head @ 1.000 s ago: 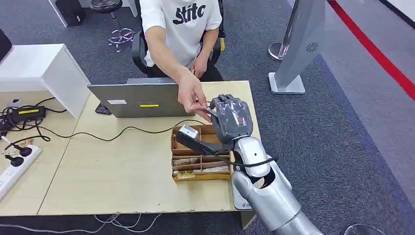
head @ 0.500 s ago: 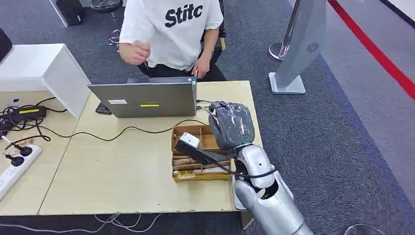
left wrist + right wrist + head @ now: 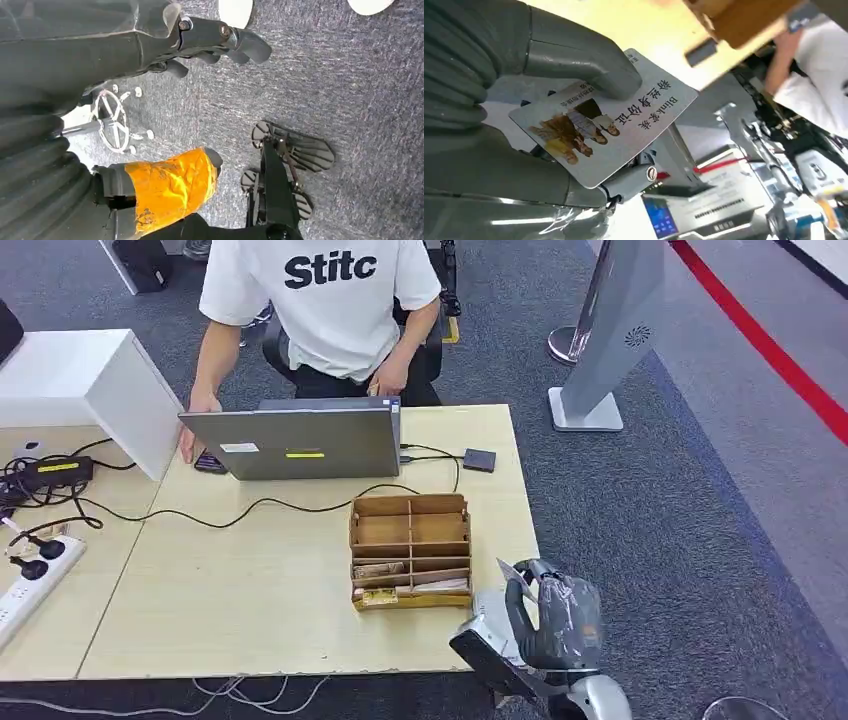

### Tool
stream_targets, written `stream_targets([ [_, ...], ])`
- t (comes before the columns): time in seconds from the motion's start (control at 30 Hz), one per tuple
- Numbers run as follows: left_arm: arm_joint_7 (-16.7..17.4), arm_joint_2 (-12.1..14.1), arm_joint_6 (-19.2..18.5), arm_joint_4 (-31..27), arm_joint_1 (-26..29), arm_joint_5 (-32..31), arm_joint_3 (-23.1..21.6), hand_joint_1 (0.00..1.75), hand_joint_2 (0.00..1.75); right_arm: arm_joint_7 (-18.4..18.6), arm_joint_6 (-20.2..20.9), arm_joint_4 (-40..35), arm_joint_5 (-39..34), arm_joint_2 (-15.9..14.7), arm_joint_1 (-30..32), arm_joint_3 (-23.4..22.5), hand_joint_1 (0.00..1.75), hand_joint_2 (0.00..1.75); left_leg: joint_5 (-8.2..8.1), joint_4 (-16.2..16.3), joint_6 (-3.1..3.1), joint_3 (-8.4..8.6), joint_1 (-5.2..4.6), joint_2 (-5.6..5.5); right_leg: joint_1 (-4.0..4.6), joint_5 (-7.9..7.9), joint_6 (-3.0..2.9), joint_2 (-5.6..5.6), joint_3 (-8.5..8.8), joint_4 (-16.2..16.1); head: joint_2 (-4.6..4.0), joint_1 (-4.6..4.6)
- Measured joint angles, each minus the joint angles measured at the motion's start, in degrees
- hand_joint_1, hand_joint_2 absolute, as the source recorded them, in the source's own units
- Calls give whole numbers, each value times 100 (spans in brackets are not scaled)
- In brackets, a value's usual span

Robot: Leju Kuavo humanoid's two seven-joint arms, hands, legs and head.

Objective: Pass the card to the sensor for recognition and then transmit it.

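Head view, taken left to right: a white power strip (image 3: 30,585) with dark plugs lies at the tabletop's (image 3: 230,590) far left edge, beside a tangle of black cables. A person (image 3: 320,310) in a white T-shirt sits behind an open grey laptop (image 3: 295,445), one hand resting by its left corner. Right of the laptop, a small dark square device (image 3: 479,460) lies flat on the tabletop, joined to the laptop by a black cable.

Nearer the robot stands a brown wooden organiser box (image 3: 410,550) split into compartments. Its upper compartments look bare; the lower slots hold some flat items and papers too small to identify, and a yellow label sits on its front edge.

Just right of the box, at the tabletop's near corner, the right hand (image 3: 555,620) is raised with a pale card (image 3: 512,573) poking up above it.

Right wrist view shows the grasp closely: the card (image 3: 609,130), printed with small cartoon figures and a line of script, is pinched between the thick grey thumb on its printed face and the darker fingers (image 3: 634,181) beneath its lower edge. Much of the card stands clear beyond the thumb.

Left wrist view: the left hand (image 3: 200,40) hangs over grey carpet, its fingers loosely curled, apart and holding nothing.
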Motion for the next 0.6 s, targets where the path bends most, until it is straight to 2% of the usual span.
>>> stream_targets([
  [0.23,4,-11,13,0,19,-57,101,0,175,-387,-28,757,-118,-166,365,-715,175,175,3,0,2,-1,0,-1,0,5,1,-1,3,0,0,2],
  [0.4,4,-11,-24,0,19,-120,151,0,175,-409,-22,1293,-87,-168,389,-795,175,175,4,0,1,1,0,-1,0,5,0,-1,2,1,0,2],
  [0.6,4,-11,-26,0,18,-140,157,0,175,-402,-26,1584,-87,-168,386,-808,175,175,4,0,0,0,0,-1,0,5,0,-1,1,1,0,2],
])
